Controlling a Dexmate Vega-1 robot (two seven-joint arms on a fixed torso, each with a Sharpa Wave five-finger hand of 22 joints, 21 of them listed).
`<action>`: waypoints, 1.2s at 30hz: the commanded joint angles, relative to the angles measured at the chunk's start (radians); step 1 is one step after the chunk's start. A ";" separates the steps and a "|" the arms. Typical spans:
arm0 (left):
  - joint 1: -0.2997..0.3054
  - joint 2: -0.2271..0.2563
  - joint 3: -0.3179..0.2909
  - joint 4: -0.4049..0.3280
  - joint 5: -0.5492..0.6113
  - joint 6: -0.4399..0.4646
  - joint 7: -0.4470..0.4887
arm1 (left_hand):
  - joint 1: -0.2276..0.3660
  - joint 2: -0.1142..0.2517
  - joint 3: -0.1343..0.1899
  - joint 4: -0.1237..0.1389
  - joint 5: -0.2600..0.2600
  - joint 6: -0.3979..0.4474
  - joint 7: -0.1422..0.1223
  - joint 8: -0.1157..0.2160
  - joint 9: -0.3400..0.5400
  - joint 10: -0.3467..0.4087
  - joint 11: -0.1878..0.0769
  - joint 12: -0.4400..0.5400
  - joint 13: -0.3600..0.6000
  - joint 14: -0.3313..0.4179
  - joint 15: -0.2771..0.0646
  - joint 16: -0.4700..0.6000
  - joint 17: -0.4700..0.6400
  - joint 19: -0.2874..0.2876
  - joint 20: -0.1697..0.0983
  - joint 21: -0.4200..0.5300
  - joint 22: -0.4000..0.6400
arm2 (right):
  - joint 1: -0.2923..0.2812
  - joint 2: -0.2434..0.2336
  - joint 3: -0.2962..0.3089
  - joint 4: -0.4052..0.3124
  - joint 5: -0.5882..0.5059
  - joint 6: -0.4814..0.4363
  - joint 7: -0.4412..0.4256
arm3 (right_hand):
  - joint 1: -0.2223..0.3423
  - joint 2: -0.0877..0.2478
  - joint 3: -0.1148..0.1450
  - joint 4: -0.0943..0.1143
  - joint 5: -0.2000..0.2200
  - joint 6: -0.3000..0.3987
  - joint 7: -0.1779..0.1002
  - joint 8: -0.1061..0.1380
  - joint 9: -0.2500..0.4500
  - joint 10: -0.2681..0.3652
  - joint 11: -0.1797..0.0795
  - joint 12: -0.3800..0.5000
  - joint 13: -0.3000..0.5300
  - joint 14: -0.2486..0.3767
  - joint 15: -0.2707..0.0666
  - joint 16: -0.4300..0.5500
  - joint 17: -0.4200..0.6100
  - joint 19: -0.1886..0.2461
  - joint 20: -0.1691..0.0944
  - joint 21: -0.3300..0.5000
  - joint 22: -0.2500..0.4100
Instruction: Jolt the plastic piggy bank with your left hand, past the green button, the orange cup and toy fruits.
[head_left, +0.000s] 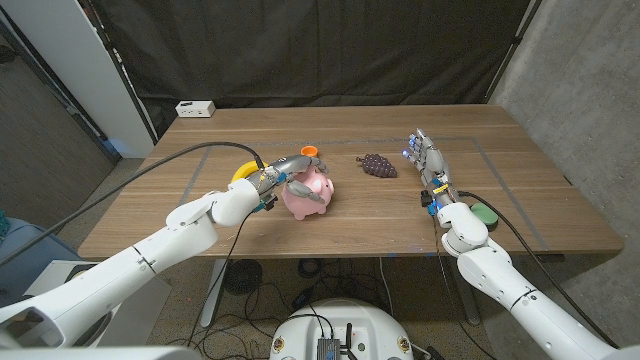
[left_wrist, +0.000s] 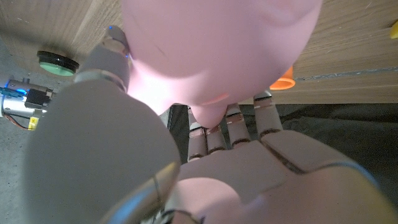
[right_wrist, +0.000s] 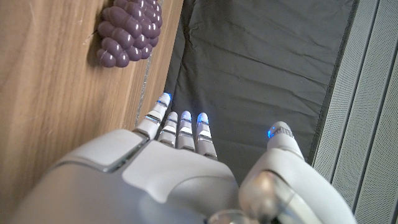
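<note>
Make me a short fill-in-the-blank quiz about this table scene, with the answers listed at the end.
1. The left hand is against the ____ piggy bank.
2. The toy fruit lying between the piggy bank and the right hand is a bunch of ____.
3. The button beside the right forearm is coloured ____.
4. The right hand holds ____.

Missing words: pink; grapes; green; nothing

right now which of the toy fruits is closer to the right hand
The purple grapes. They lie on open table between the piggy bank and the right hand; the yellow banana sits on the pig's far side, behind the left hand.
</note>
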 joint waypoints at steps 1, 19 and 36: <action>0.020 -0.005 -0.034 -0.014 -0.068 -0.030 0.064 | 0.388 0.374 0.031 -0.022 0.006 0.007 0.002 0.009 0.007 0.002 -0.001 0.008 0.009 0.148 -0.141 -0.002 0.006 0.246 -0.256 0.012 0.001 | -0.004 -0.004 0.002 -0.003 0.005 0.006 0.011 | 0.004 0.009 -0.001 -0.007 0.001 0.000 0.000 -0.002 0.003 -0.006 0.001 0.000 0.004 0.000 0.007 0.002 0.002 0.004 0.006 -0.003 0.003; 0.072 -0.033 -0.114 0.012 -0.174 -0.112 0.191 | 0.402 0.378 0.038 -0.017 0.009 0.028 0.010 0.026 0.024 0.016 -0.001 0.024 0.036 0.167 -0.143 -0.007 0.016 0.233 -0.259 0.033 0.004 | -0.008 -0.011 0.005 -0.008 0.004 0.013 0.020 | 0.006 0.009 -0.002 -0.008 0.000 -0.001 0.004 -0.003 0.004 -0.007 0.001 -0.001 0.005 0.000 0.006 0.002 0.002 0.008 0.005 -0.008 0.003; 0.126 -0.039 -0.193 -0.006 -0.226 -0.168 0.268 | 0.410 0.378 0.042 -0.016 0.010 0.046 0.019 0.040 0.039 0.035 0.000 0.037 0.057 0.185 -0.145 -0.010 0.026 0.225 -0.262 0.054 0.005 | -0.006 -0.009 0.008 -0.007 0.007 0.028 0.031 | 0.007 0.010 -0.003 -0.008 0.000 0.000 0.004 -0.002 0.004 -0.004 0.003 0.001 0.006 0.000 0.007 0.002 0.002 0.010 0.005 -0.014 0.003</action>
